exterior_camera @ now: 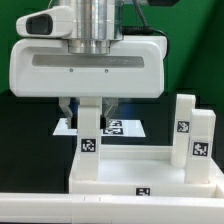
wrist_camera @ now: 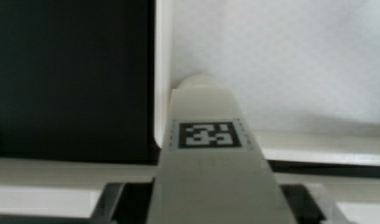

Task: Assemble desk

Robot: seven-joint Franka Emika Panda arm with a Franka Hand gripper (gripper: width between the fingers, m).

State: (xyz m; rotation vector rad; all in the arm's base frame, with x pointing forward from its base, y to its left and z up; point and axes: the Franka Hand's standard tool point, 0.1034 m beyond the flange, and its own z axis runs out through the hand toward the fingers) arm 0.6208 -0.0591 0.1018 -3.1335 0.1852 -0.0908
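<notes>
The white tabletop (exterior_camera: 150, 172) lies low in the exterior view with its raised rim up, and its pale surface (wrist_camera: 285, 80) fills much of the wrist view. A white tagged leg (exterior_camera: 88, 135) stands upright at the tabletop's near corner on the exterior view's left. My gripper (exterior_camera: 88, 116) is shut on this leg, one finger on each side. In the wrist view the leg (wrist_camera: 208, 140) runs away from my gripper (wrist_camera: 213, 208), with dark fingers (wrist_camera: 125, 203) against its sides. Whether the leg sits in a socket is hidden.
Two more white tagged legs (exterior_camera: 183, 122) (exterior_camera: 201, 142) stand upright at the tabletop's end on the exterior view's right. The marker board (exterior_camera: 122, 127) lies behind on the black table (wrist_camera: 71, 80). A white bar (exterior_camera: 60, 208) crosses the near edge.
</notes>
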